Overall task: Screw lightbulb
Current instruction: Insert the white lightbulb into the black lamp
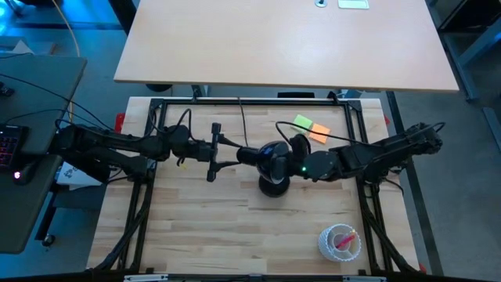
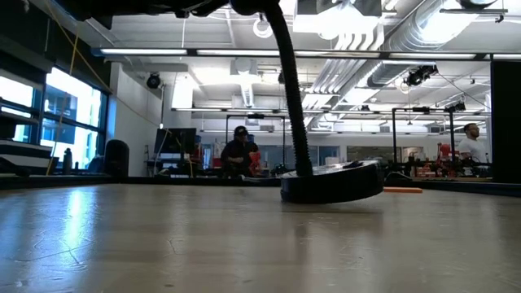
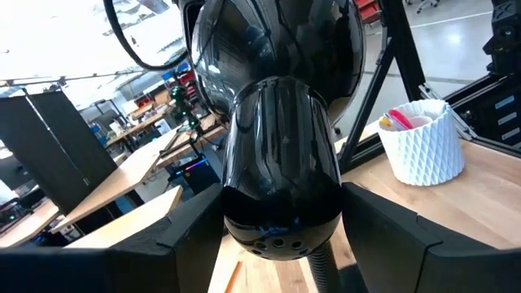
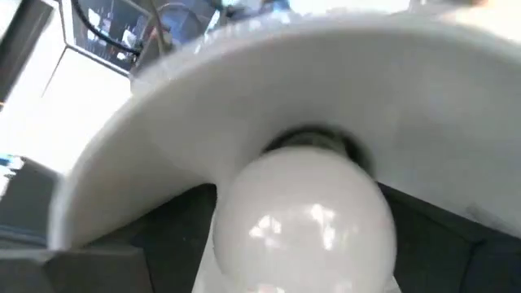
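High view, straight down: pale wooden worktop [image 1: 203, 227] inside a black frame, both dark arms meeting at its middle over a black desk lamp. Left arm reaching in from the left, left gripper [image 1: 235, 155] at the lamp head [image 1: 270, 159]; right arm reaching in from the right, right gripper [image 1: 296, 166] at the opposite side of the same head. Round lamp base [image 1: 273, 186] just below the head in this view, resting on the wood. Green and orange sticky notes [image 1: 311, 128] near the far edge, beyond the right arm. White lattice cup with pink contents [image 1: 340, 241] well apart, toward the near right corner.

Left wrist view: two dark fingers [image 3: 391, 236] spread on either side of the glossy black lamp head [image 3: 281, 171], flanking it closely — contact cannot be told for certain. Lattice cup [image 3: 423, 142] beyond, on the wood.

Right wrist view: white frosted lightbulb [image 4: 305, 220] filling the centre, globe toward the camera, narrow end seated in the socket at the middle of the lamp's pale inner shade [image 4: 244, 106]. Dark fingers [image 4: 456, 244] showing at either side of the globe, set wide — whether pressing on the glass or just clear of it cannot be told.

Low view, level with the worktop: lamp base [image 2: 332, 183] tilted, one edge lifted off the wood, ribbed gooseneck [image 2: 291, 89] rising from it. Workshop beyond, a seated person [image 2: 238, 153] far behind.
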Motion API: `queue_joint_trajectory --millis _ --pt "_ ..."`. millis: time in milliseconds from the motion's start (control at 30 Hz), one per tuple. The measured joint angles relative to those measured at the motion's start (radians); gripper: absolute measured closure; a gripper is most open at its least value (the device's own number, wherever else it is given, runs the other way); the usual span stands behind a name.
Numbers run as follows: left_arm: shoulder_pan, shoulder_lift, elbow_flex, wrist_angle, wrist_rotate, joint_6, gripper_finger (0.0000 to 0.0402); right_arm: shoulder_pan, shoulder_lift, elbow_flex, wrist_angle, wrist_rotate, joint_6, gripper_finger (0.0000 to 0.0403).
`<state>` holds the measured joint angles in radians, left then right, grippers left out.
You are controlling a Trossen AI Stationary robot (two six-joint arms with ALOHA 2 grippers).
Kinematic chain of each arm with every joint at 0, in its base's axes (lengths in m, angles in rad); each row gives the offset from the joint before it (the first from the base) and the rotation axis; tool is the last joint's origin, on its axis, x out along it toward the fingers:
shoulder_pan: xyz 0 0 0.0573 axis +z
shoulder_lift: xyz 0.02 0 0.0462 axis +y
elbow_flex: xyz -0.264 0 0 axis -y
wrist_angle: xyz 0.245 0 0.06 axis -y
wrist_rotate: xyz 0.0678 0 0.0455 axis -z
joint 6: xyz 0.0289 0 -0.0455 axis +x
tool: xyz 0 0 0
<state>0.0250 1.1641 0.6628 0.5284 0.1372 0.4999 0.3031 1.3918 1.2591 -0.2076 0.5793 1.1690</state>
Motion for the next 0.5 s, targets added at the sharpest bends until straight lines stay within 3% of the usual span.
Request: queue_joint_trajectory --millis 200,500 --pt "0.000 0.000 0.000 -0.003 0.007 -0.009 0.0172 0.007 -0.049 0.000 -0.060 0.099 -0.053 0.0086" --pt "0.000 0.000 0.000 0.015 0.009 -0.010 0.0172 0.017 -0.089 0.001 -0.162 0.105 -0.079 0.0085"
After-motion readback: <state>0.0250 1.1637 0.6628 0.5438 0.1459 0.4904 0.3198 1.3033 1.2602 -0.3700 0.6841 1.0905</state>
